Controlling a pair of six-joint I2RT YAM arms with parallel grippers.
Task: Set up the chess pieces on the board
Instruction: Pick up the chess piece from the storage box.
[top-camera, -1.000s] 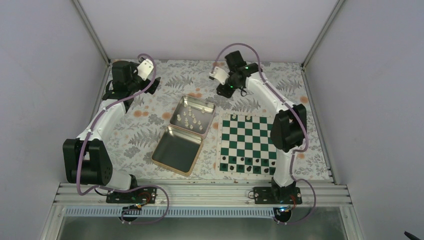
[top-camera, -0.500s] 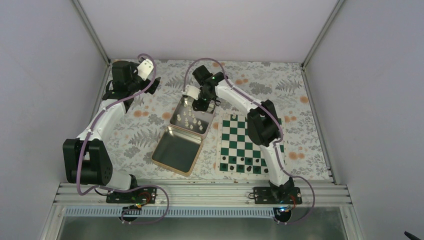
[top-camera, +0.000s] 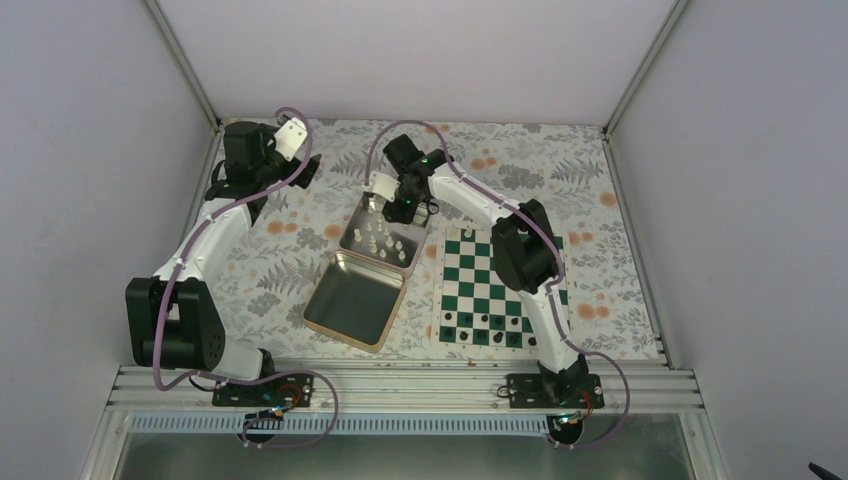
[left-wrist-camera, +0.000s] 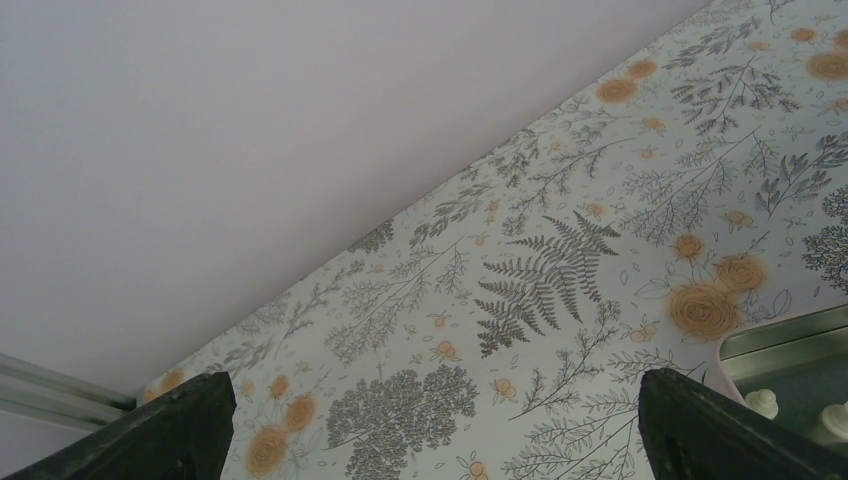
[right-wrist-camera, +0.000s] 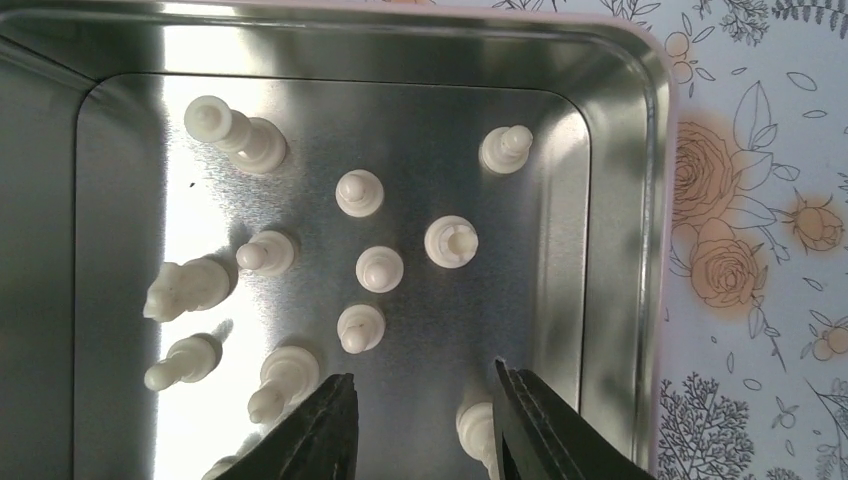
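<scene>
Several cream-white chess pieces (right-wrist-camera: 379, 268) stand and lie inside the silver tin (right-wrist-camera: 620, 200). My right gripper (right-wrist-camera: 422, 372) hangs just above them, open, with bare tin floor between its fingers. One piece (right-wrist-camera: 476, 428) sits right beside the inner face of the right finger (right-wrist-camera: 530, 420). From above, the right gripper (top-camera: 398, 208) is over the far end of the tin's tray (top-camera: 356, 224). The green and white board (top-camera: 497, 285) lies to the right, with a few cream pieces (top-camera: 470, 236) on its far row. My left gripper (left-wrist-camera: 430, 440) is wide open over bare cloth at the back left.
The tin's open lid (top-camera: 352, 300) lies flat at the near side of the tray. Small dark pieces (top-camera: 490, 338) line the board's near row. The floral cloth (top-camera: 300, 260) covers the table. Walls close in on three sides.
The right arm swung left from behind the board to above the tin's tray, then slowed but kept moving. The left arm has not moved.
</scene>
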